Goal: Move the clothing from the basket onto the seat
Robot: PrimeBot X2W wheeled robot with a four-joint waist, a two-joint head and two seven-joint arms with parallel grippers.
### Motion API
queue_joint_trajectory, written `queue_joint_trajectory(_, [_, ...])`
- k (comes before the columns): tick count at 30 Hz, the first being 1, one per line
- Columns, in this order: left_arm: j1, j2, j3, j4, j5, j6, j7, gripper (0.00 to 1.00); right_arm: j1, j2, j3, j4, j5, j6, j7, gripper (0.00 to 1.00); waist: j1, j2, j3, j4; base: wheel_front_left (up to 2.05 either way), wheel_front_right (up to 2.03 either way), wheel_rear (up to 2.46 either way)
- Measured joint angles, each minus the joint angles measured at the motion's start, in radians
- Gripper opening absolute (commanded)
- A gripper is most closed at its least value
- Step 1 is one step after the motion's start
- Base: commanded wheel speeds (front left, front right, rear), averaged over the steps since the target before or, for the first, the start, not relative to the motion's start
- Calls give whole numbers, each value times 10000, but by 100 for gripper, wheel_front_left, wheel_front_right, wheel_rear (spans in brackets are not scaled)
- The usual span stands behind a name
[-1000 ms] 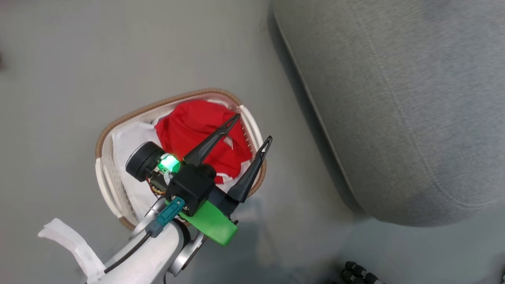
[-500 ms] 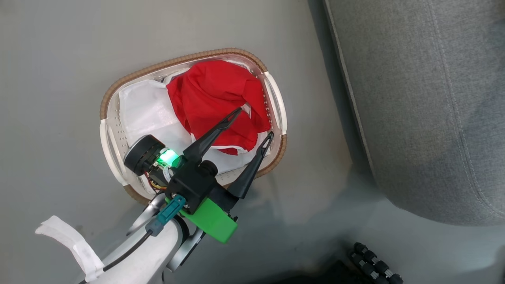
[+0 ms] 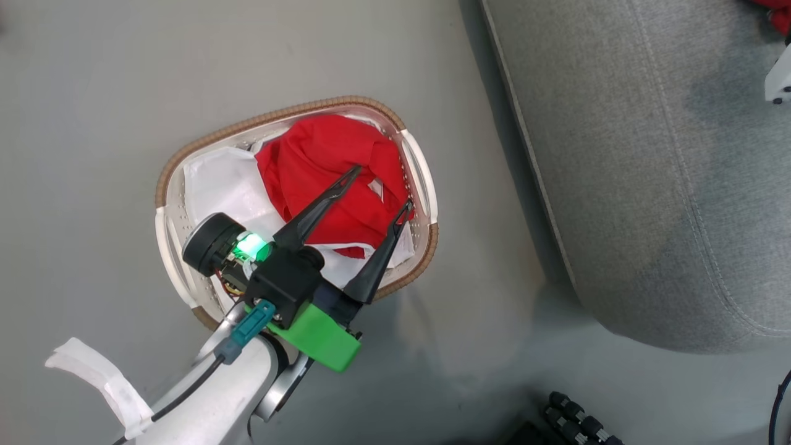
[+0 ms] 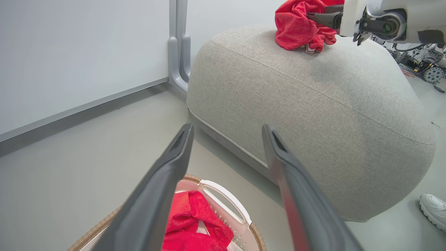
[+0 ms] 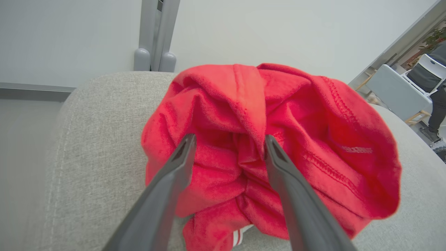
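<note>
While the left gripper [image 3: 382, 186] hangs over the basket [image 3: 431, 244], its two fingers stand wide apart and hold nothing. The head view looks down on this. The basket stands on the floor [image 3: 93, 93], near the seat [image 3: 649, 154] but not touching it. Red clothing [image 3: 321, 154] fills the half of the basket nearer the seat and lies on a white liner [image 3: 216, 185], which is bare in the other half. From above, the fingertips seem to lie on the red heap. The left wrist view corrects this: the clothing shows low between the fingers [image 4: 163, 188], and the tips stand clear of it, seen against the floor and the seat.

That same view also shows what the head view cuts off at its top right corner. On top of the seat lies a second red garment [image 4: 296, 24], and the right gripper [image 4: 313, 17] reaches into it from the right of that view. A white shoe [image 4: 433, 211] is on the floor by the seat's near right end.

The right wrist view is the closest one. There the right gripper's fingers are well open, with a fold of the crumpled garment between them. Whether the pads touch the cloth cannot be told. A white cuff [image 5: 240, 238] with red stripes peeks out under the heap, on the seat's surface.
</note>
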State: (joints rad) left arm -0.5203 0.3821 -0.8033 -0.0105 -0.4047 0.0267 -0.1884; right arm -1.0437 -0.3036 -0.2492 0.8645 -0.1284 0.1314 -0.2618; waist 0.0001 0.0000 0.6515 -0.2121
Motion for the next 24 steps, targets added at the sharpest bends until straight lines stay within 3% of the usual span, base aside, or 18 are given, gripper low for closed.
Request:
queue_joint_trajectory(16, [655,-573,1114,1507,-796,190,-698,100,1154,-86,1714,-1152,1112,0,-13,100,-1,0,-2122,-5,0,0,0])
queue_joint_trajectory(24, [1631,-949,2660,1762,-790,257,-738,100,1950,516,2211,-1668,1582,0,-15,100,-1,0,-3285,256,0,0,0])
